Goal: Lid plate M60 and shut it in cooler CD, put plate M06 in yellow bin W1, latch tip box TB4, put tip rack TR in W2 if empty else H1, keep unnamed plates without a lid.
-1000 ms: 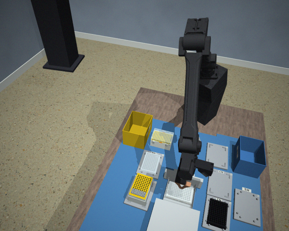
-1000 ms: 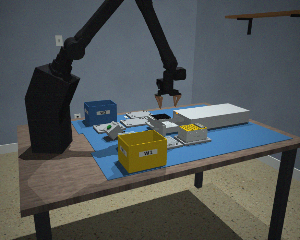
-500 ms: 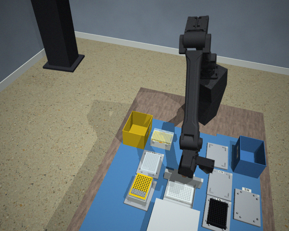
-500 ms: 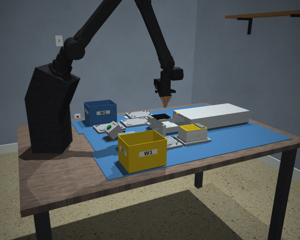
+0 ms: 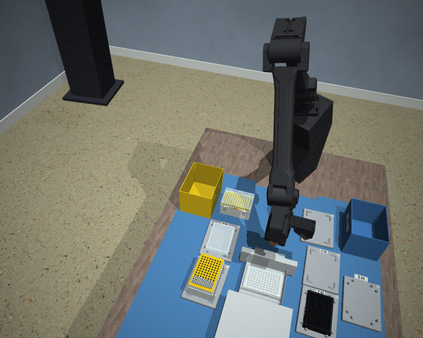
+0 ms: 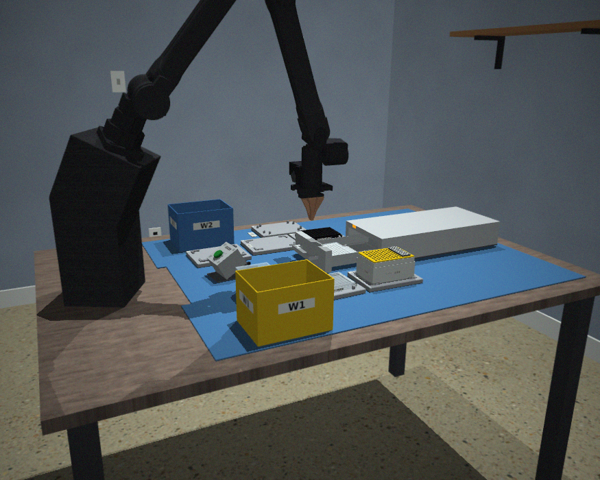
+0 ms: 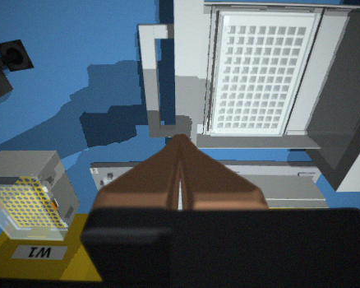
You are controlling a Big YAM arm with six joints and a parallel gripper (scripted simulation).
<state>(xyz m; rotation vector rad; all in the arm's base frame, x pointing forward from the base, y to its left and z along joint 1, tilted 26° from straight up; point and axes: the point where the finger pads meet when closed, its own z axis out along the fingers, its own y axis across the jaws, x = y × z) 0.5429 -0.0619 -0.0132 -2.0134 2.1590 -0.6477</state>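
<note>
My gripper (image 5: 272, 243) (image 6: 312, 206) is shut and empty. It hangs above the front handle (image 7: 157, 82) of the cooler's open drawer. The white plate (image 5: 262, 280) (image 7: 257, 74) lies flat in the drawer, long side across; I cannot tell for sure whether a lid is on it. The clear plate (image 5: 220, 237) sits on its nest left of the drawer. The tip box TB4 (image 5: 237, 202) (image 7: 30, 195) stands next to the yellow bin W1 (image 5: 200, 189) (image 6: 284, 300). The tip rack TR (image 5: 205, 273) (image 6: 385, 263) holds several tips at one end.
The cooler housing (image 5: 253, 316) (image 6: 424, 230) is at the front. The blue bin W2 (image 5: 366, 229) (image 6: 201, 222) stands at the right. A black plate (image 5: 318, 313) sits on a nest beside the empty H1 nest (image 5: 361, 302). The green DONE key (image 6: 217, 253) is near W2.
</note>
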